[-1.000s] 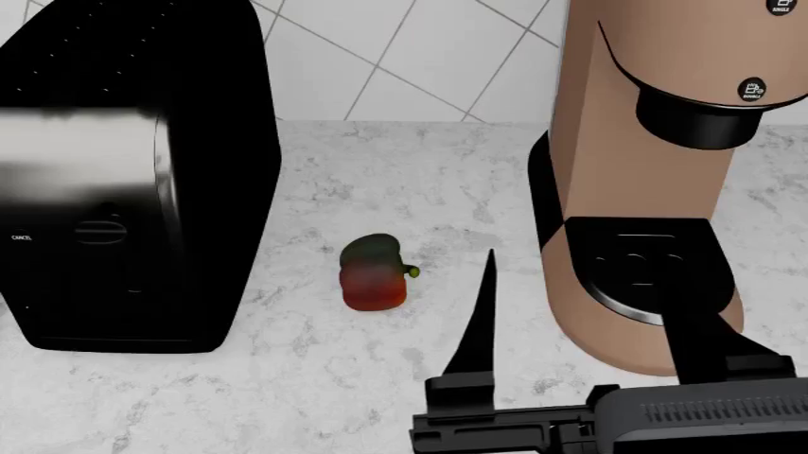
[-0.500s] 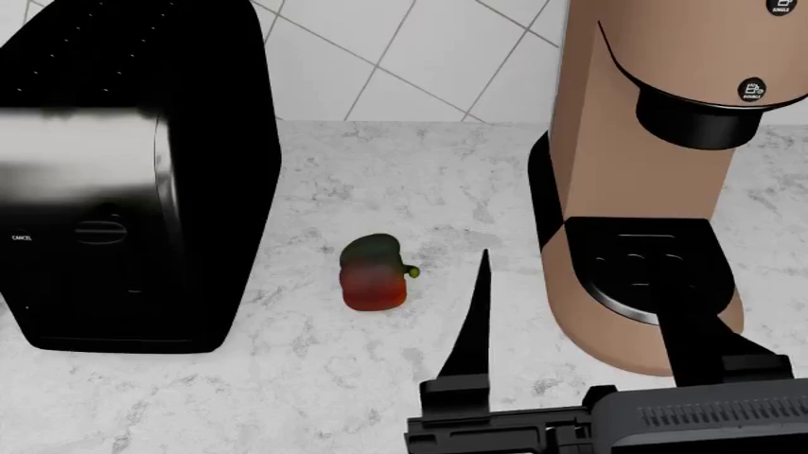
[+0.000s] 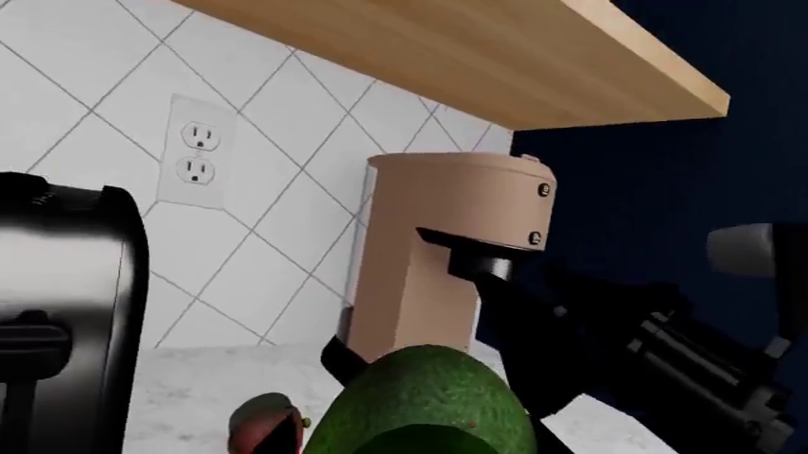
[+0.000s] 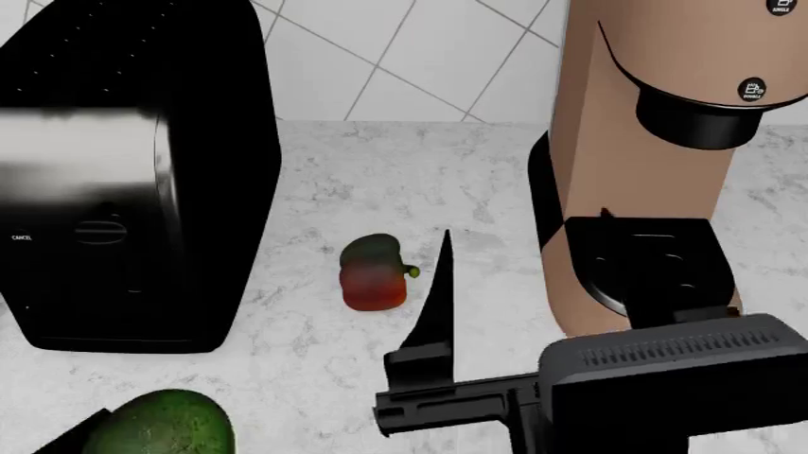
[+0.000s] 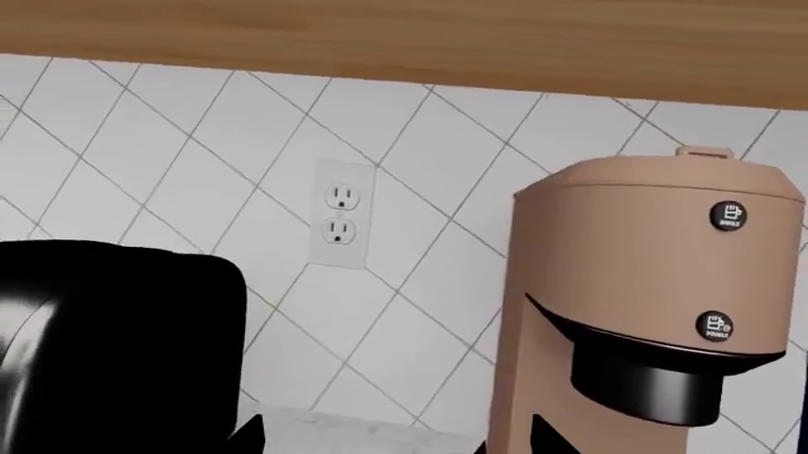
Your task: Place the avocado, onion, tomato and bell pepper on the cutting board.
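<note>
The bell pepper (image 4: 375,274), mottled red and dark green, lies on the marble counter between the toaster and the coffee machine; it also shows in the left wrist view (image 3: 265,423). The dark green avocado (image 4: 162,424) is at the head view's lower left and fills the near part of the left wrist view (image 3: 423,402), held in my left gripper (image 4: 70,437), whose fingers are mostly hidden. My right gripper (image 4: 520,255) is open and empty, just right of the pepper and in front of the coffee machine; its fingertips (image 5: 246,435) show spread wide. The onion, tomato and cutting board are out of view.
A black toaster (image 4: 127,180) stands left of the pepper. A tan coffee machine (image 4: 657,142) stands on the right. A white tiled wall (image 4: 404,57) with an outlet (image 5: 339,216) is behind, and a wooden shelf (image 5: 404,38) hangs above.
The avocado has come into the head view at the lower left. My right gripper has moved left and up, closer to the pepper. The pepper has not moved.
</note>
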